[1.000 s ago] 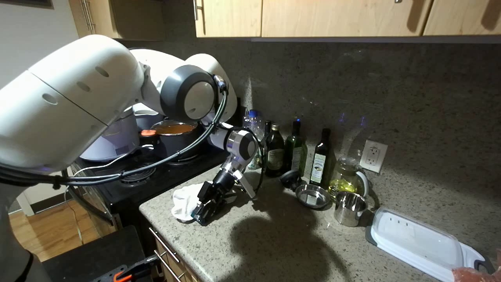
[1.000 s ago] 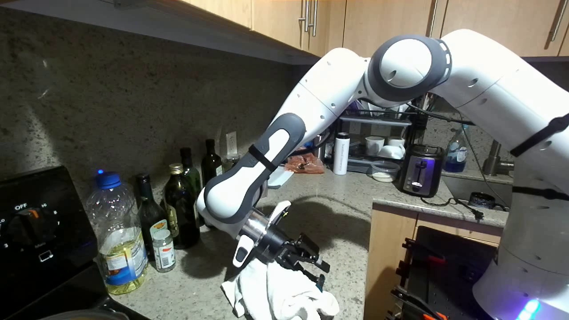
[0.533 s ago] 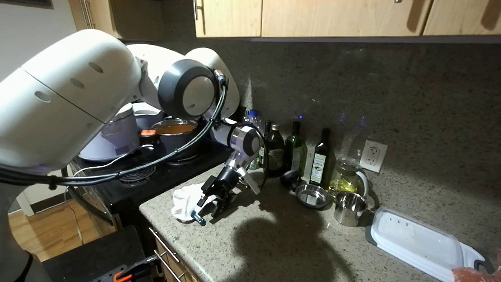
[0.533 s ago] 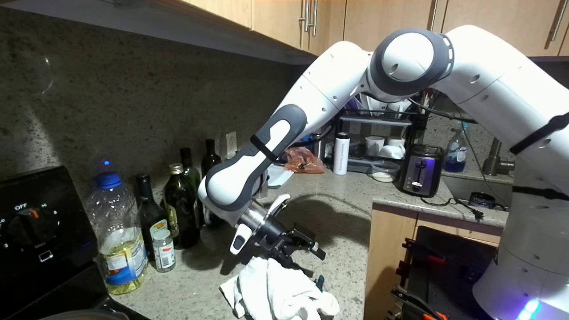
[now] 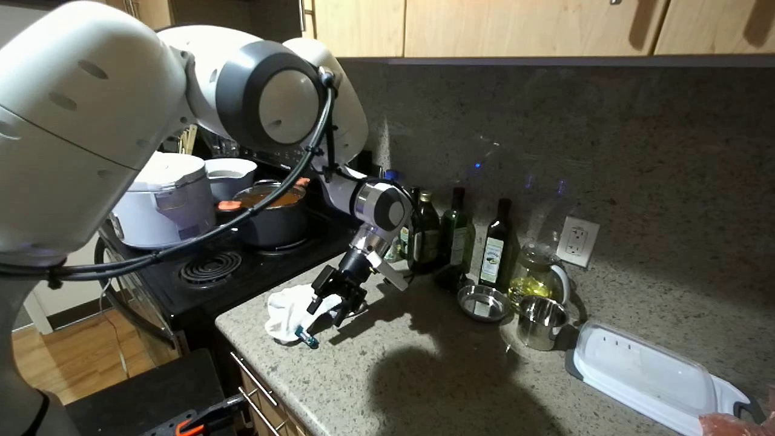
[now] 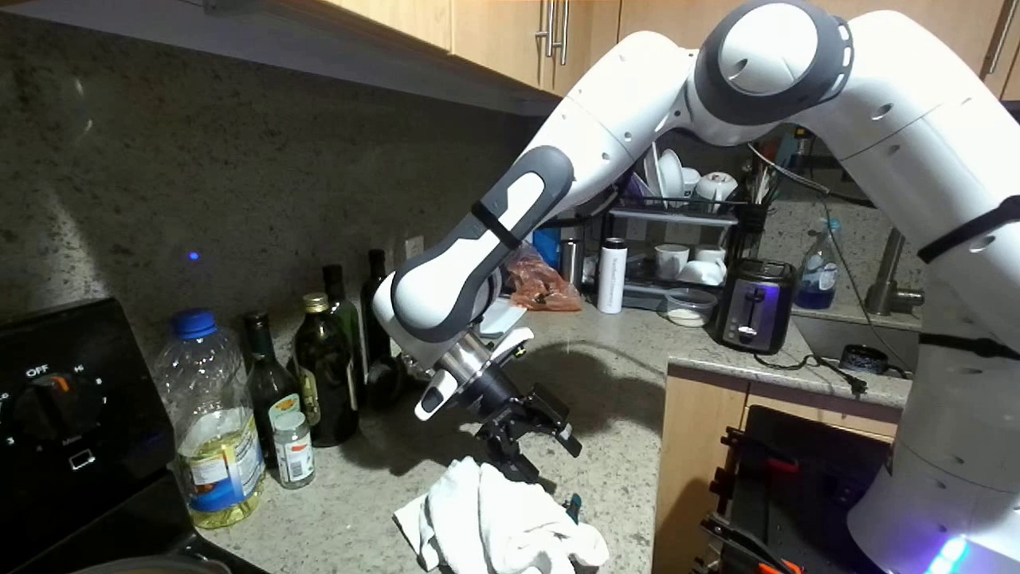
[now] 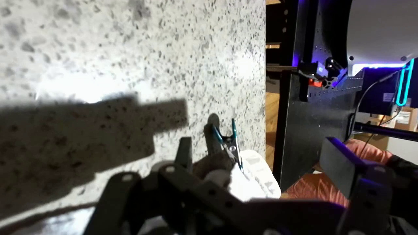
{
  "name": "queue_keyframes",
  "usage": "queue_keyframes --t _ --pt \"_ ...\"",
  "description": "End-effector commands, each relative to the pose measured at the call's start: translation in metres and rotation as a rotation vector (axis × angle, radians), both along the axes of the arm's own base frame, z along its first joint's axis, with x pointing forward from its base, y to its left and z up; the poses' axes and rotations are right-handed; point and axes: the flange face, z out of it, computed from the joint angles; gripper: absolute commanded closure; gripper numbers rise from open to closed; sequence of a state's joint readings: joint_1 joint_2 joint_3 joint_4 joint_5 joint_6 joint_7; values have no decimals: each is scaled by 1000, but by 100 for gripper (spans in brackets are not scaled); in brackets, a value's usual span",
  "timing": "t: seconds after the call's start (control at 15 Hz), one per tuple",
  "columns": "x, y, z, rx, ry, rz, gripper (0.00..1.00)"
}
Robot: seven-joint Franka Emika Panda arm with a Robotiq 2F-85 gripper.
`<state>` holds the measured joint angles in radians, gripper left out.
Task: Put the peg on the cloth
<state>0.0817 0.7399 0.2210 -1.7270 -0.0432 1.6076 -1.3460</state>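
Peg (image 7: 232, 148): it lies at the border of the white cloth (image 7: 261, 173); its nose rests upon the fabric, while its handles reach out past the border, over the bench (image 7: 147, 52).
Peg direction: in the wrist view, the nose points down and slightly to the right; the two teal handles point toward the top, spread like a letter V.
Long axis of the peg: in an exterior view, where also a coil burner (image 5: 212, 268) is seen, it runs slanting, from the cloth at upper left toward lower right.
Peg handles: whether they touch the bench, I cannot tell.
Tip of the peg: in an exterior view, where also a toaster (image 6: 753, 311) stands, only a short dark and teal piece shows beyond the cloth.
Hand (image 5: 326, 313): its fingers stand wide apart; in both exterior views it hangs above the bench, near the cloth and separate from the peg.
Cloth: crumpled in soft folds; both exterior views show much more of its heap than the wrist view, where the hand covers a part.
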Motion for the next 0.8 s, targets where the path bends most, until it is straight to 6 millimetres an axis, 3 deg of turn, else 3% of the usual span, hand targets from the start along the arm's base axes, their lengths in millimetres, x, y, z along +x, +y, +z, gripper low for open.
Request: queue_keyframes --t 0.0,0.4,0.73 --pt "-30 -5 34 30 -96 -29 0" --pt "-78 -19 68 71 -249 -60 0" --pt "-127 -44 91 109 -369 -92 0"
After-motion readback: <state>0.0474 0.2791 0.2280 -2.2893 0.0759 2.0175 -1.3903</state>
